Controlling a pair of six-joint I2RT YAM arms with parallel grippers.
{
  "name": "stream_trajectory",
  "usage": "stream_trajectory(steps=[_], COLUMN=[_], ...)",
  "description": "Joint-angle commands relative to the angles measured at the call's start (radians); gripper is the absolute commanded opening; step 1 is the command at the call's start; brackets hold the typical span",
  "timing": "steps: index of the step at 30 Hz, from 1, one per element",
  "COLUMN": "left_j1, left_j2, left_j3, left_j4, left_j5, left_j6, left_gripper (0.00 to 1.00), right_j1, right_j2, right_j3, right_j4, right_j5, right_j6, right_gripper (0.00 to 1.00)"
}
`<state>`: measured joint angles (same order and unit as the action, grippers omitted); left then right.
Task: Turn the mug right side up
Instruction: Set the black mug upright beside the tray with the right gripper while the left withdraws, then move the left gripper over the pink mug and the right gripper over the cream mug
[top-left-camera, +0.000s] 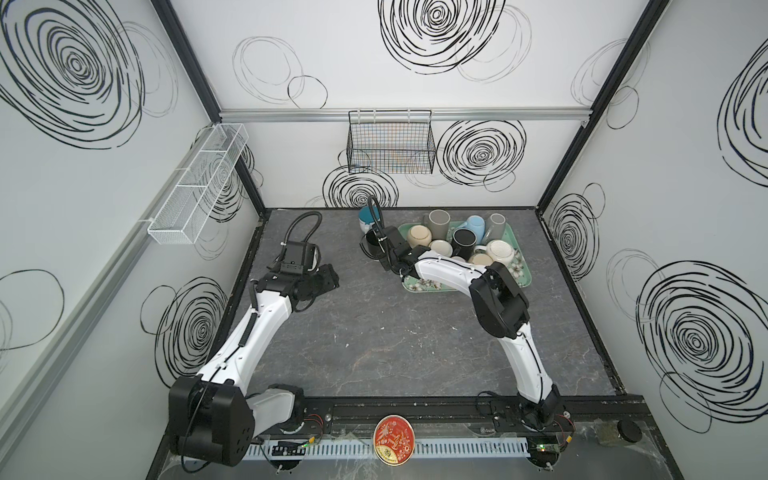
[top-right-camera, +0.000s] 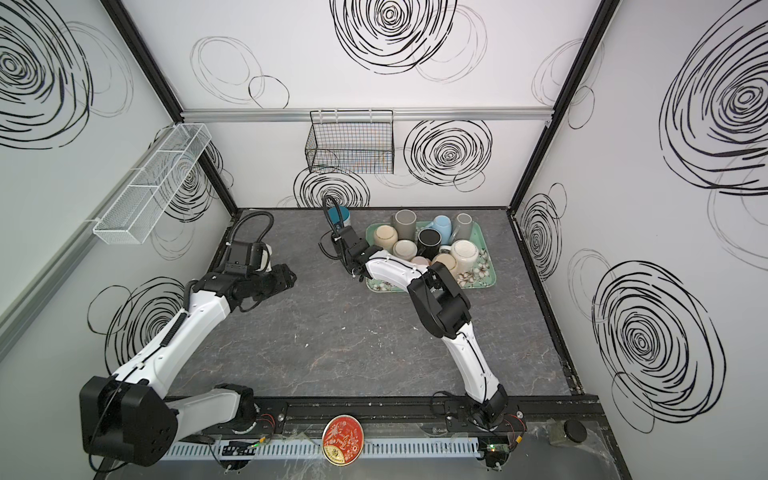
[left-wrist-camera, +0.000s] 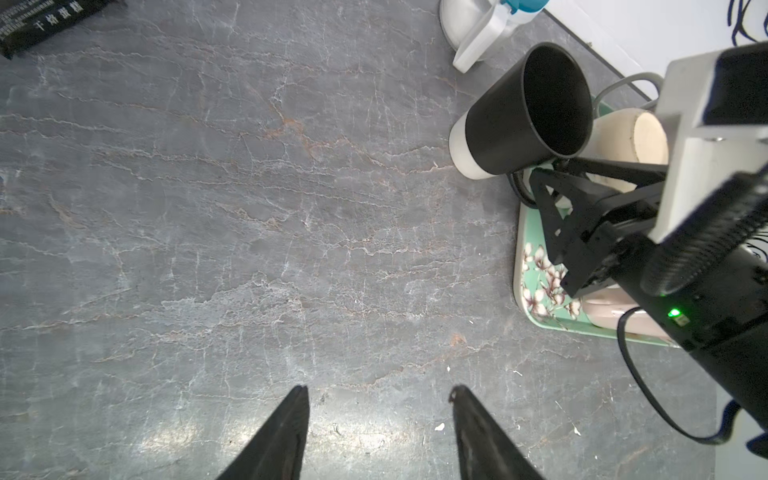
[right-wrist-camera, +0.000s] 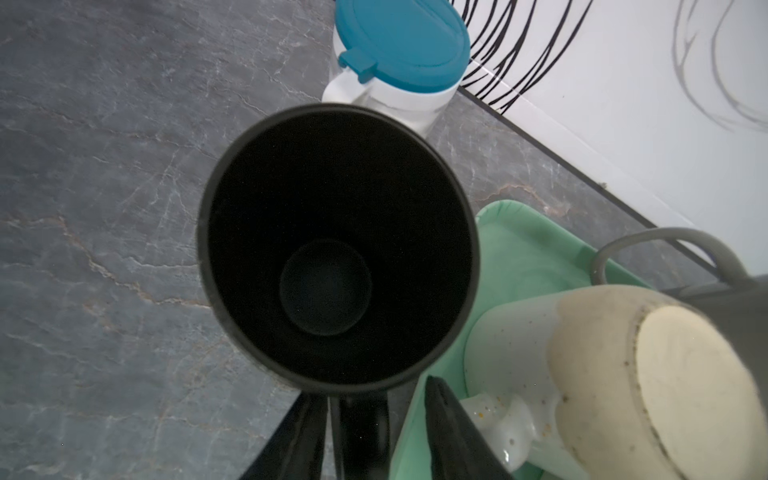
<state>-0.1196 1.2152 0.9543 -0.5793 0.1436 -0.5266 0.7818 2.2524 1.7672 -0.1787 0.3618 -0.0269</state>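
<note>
A black mug (top-left-camera: 371, 246) (top-right-camera: 330, 246) with a cream base band (left-wrist-camera: 469, 153) stands mouth up on the grey table, just left of the green flowered tray (top-left-camera: 419, 286). The right wrist view looks straight down into its dark inside (right-wrist-camera: 336, 245). My right gripper (right-wrist-camera: 374, 392) (top-left-camera: 381, 249) is open. The mug's handle lies between its fingers, with a gap on the tray side. Over bare table to the left, my left gripper (left-wrist-camera: 378, 390) (top-left-camera: 330, 279) is open with nothing between its fingers.
Several other mugs (top-left-camera: 465, 243) crowd the tray, most upside down. A white pitcher with a teal lid (top-left-camera: 366, 218) (right-wrist-camera: 399, 45) stands behind the black mug by the back wall. A black packet (left-wrist-camera: 41, 20) lies on the table. A wire basket (top-left-camera: 390, 145) hangs on the back wall.
</note>
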Motion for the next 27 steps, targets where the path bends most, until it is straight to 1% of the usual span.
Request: stream_trajectory(steps=[1,6,10,12,13,16,18,23,27], left_j1=[0.006,-0.018,-0.083,-0.139,-0.182,-0.315,-0.392,-0.542,-0.637], left_j2=[0.0,0.011,0.032,0.052,0.068,0.136,0.198,0.367,0.482], left_j3=[0.024,0.036,0.06,0.086,0.103,0.176,0.242,0.358,0.416], left_j4=[0.001,0.03,0.078,0.111,0.131,0.166,0.165,0.216,0.296], left_j5=[-0.016,-0.017,-0.045,-0.071,-0.089,-0.163,-0.197,-0.188,-0.184], left_j6=[0.014,0.02,0.023,0.033,0.043,0.111,0.165,0.242,0.294], left_gripper=[0.59,0.59,0.59,0.59,0.59,0.6,0.59,0.59,0.59], right_j1=[-0.01,-0.035,-0.067,-0.1,-0.123,-0.208,-0.267,-0.423,-0.547], right_j2=[-0.056,-0.126,-0.228,-0.296,-0.338,-0.459,-0.532,-0.667,-0.786], right_j3=[0.039,0.064,0.029,-0.024,-0.063,-0.195,-0.276,-0.391,-0.508], right_j4=[-0.054,-0.116,-0.14,-0.127,-0.112,-0.058,-0.031,-0.113,-0.124], right_j5=[-0.034,-0.103,-0.152,-0.195,-0.221,-0.301,-0.341,-0.391,-0.461], right_j6=[0.032,0.087,0.157,0.213,0.247,0.36,0.41,0.459,0.468], right_gripper=[0.48,0.5,0.51,0.51,0.51,0.51,0.51,0.51,0.51])
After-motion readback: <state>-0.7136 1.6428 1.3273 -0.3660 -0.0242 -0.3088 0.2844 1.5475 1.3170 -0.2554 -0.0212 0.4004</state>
